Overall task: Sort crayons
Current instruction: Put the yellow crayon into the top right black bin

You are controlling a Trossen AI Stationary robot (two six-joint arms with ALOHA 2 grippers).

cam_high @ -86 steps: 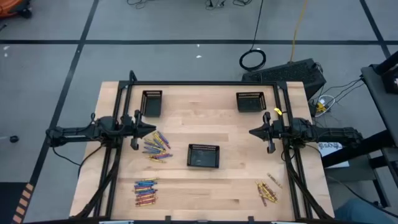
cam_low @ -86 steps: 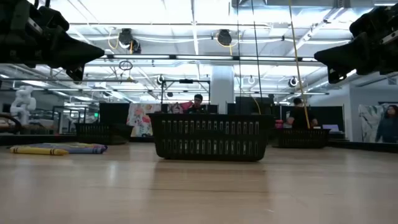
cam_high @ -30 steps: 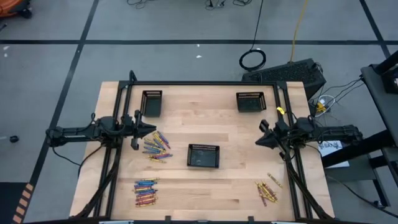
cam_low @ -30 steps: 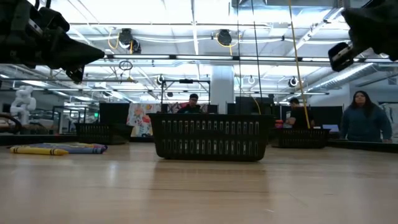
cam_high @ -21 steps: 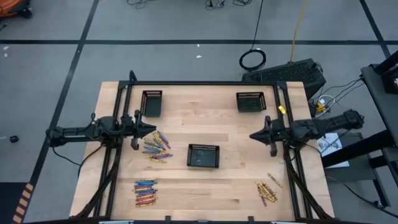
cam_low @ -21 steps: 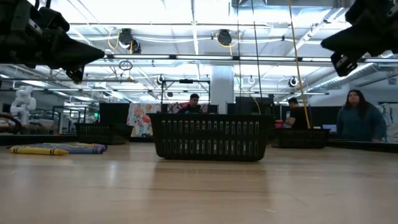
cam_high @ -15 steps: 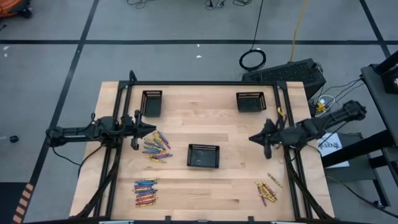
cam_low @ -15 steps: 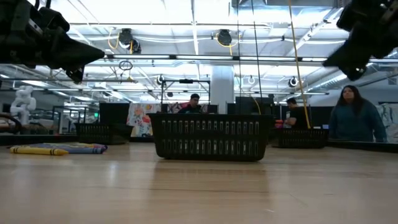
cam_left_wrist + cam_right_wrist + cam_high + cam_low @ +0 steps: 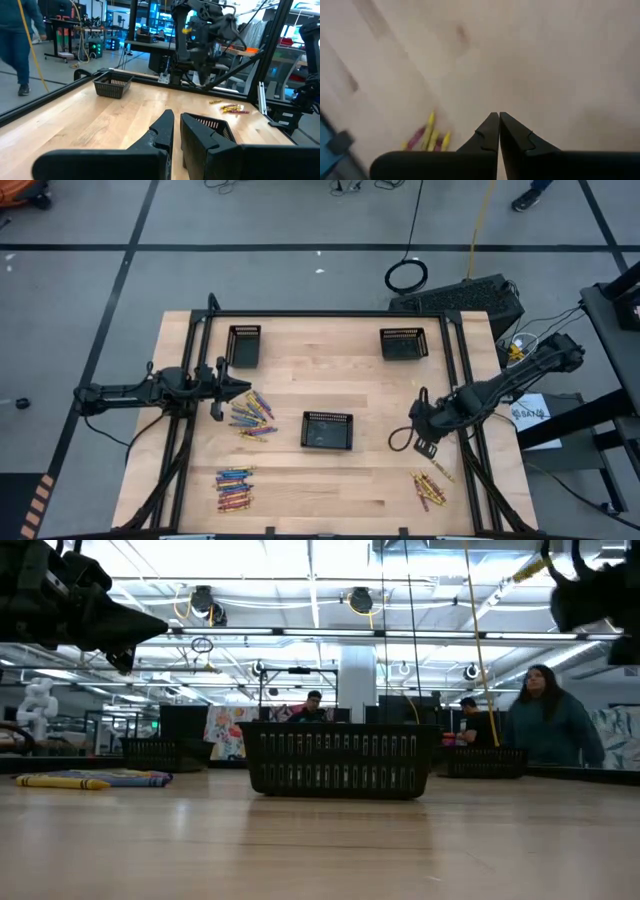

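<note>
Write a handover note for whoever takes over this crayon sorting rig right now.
Right end effector: shut, empty, above bare table between the middle tray and the right crayon pile.
Left end effector: nearly shut, empty, waiting beside the left crayon pile.
Third crayon pile lies near the front left.
Done: nothing; the middle tray looks empty.
Left: sort all three piles.

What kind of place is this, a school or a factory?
Probably a robotics lab or workshop: two robot arms on a framed wooden table, cables on the floor, workbenches and a person behind.
</note>
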